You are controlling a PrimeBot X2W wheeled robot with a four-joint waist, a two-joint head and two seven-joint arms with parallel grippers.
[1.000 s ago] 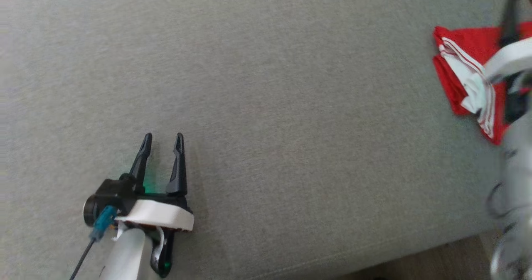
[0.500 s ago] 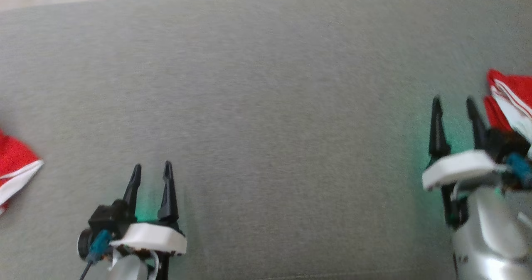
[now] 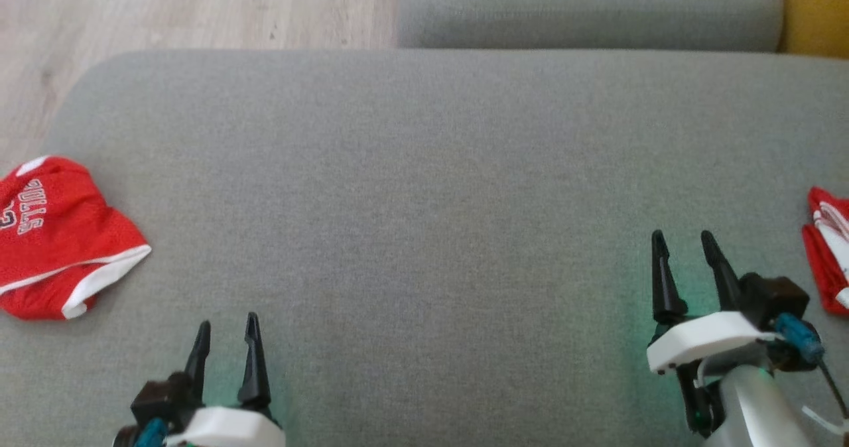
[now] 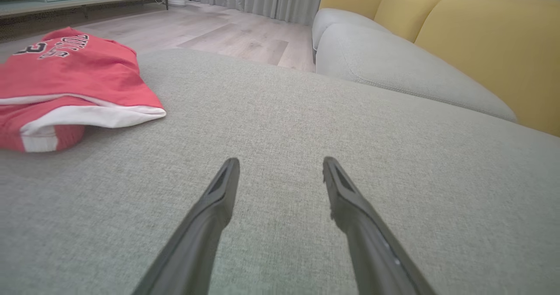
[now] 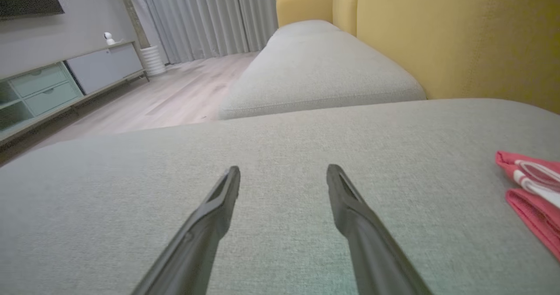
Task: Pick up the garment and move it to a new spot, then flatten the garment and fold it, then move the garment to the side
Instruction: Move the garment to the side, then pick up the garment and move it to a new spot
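Note:
A crumpled red jersey garment with white trim and lettering lies at the left end of the grey cushion; the left wrist view has it at the upper left. A folded red and white garment lies at the right edge, and shows low right in the right wrist view. My left gripper is open and empty near the front left, to the right of the jersey. My right gripper is open and empty just left of the folded piece.
Wooden floor lies beyond the cushion's far left corner. A second grey seat cushion adjoins at the back, with a yellow backrest to the right. A low cabinet stands across the room.
The head camera has swung, bringing the jersey at the left into view. My right gripper has come away from the folded red garment and now stands to its left.

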